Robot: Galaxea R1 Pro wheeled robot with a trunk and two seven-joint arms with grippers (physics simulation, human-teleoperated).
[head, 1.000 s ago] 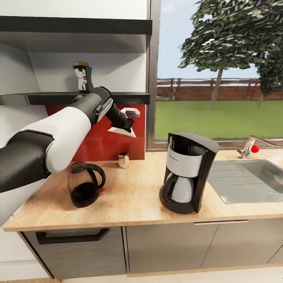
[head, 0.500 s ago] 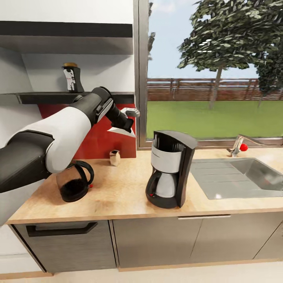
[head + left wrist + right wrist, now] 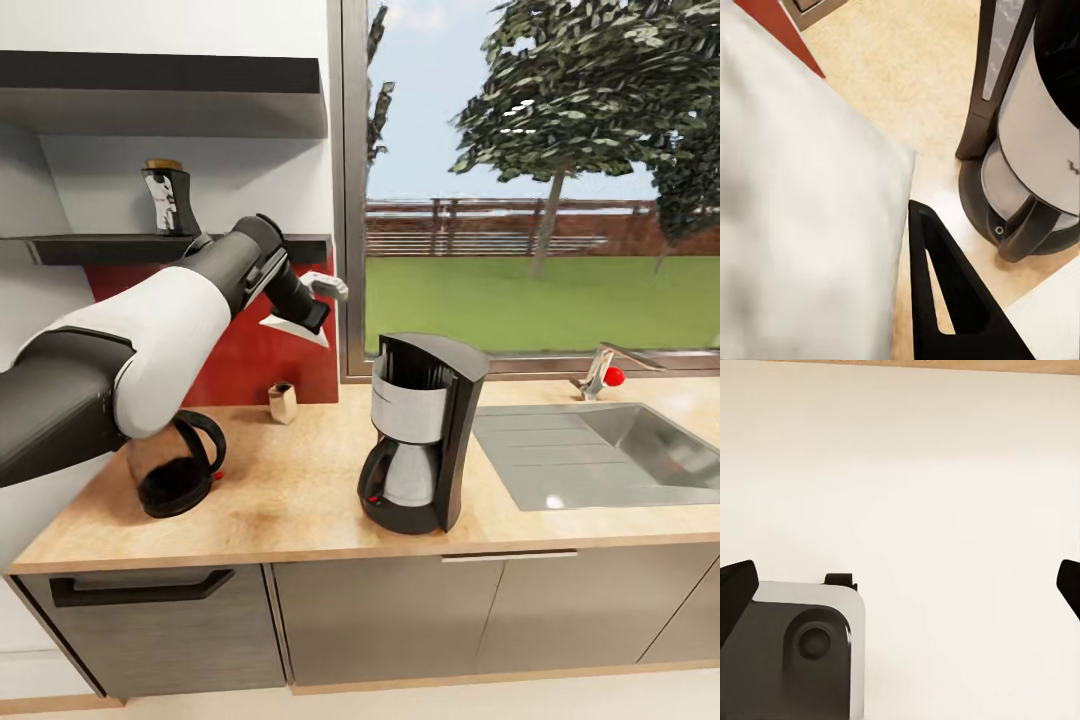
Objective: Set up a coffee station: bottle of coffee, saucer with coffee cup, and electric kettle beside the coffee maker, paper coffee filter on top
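Observation:
My left gripper [image 3: 314,308] is raised in front of the red wall panel, shut on the paper coffee filter [image 3: 292,328], left of and above the coffee maker [image 3: 418,437]. In the left wrist view the white filter [image 3: 802,210] lies against one black finger [image 3: 945,292], with the coffee maker [image 3: 1035,127] beyond it. The bottle of coffee [image 3: 165,197] stands on the kitchen shelf [image 3: 120,248]. The electric kettle [image 3: 182,475] sits on the kitchen countertop [image 3: 290,500], partly behind my left arm. My right gripper [image 3: 900,585] is open over pale floor. Saucer and coffee cup are out of view.
A small tan shaker [image 3: 283,403] stands by the red panel. A steel sink [image 3: 600,450] with a tap [image 3: 600,368] lies right of the coffee maker. A thicker black board [image 3: 160,75] hangs above the shelf. The window frame [image 3: 350,190] rises behind the gripper.
The camera has moved, shifting the whole picture left. My left gripper, still holding the filter, now stands closer to the coffee maker and slightly higher.

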